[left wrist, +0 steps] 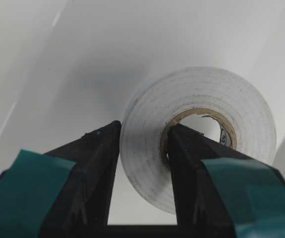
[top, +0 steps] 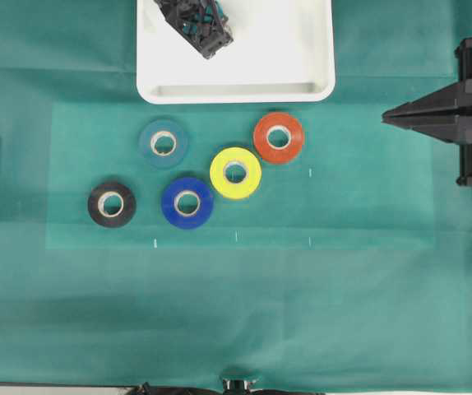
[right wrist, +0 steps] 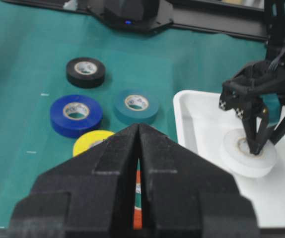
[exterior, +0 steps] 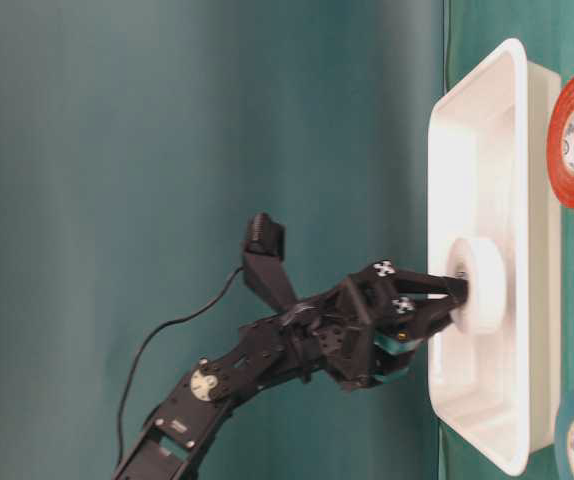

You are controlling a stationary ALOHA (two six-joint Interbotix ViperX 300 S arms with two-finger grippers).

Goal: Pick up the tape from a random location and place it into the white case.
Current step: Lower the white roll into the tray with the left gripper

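Inside the white case [right wrist: 197,124] the left gripper [right wrist: 257,147] has its fingers clamped on the wall of the tape [right wrist: 248,159], right gripper [right wrist: 138,148] fingers together; opening too high, the roll may bounce or roll.

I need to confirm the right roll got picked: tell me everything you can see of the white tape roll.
The white tape roll is a matte ring with faint grey smudges and a pale cardboard core. The left gripper clamps its wall, one finger inside the core and one outside. It sits inside the white case, low over or on the floor; contact with it cannot be told.
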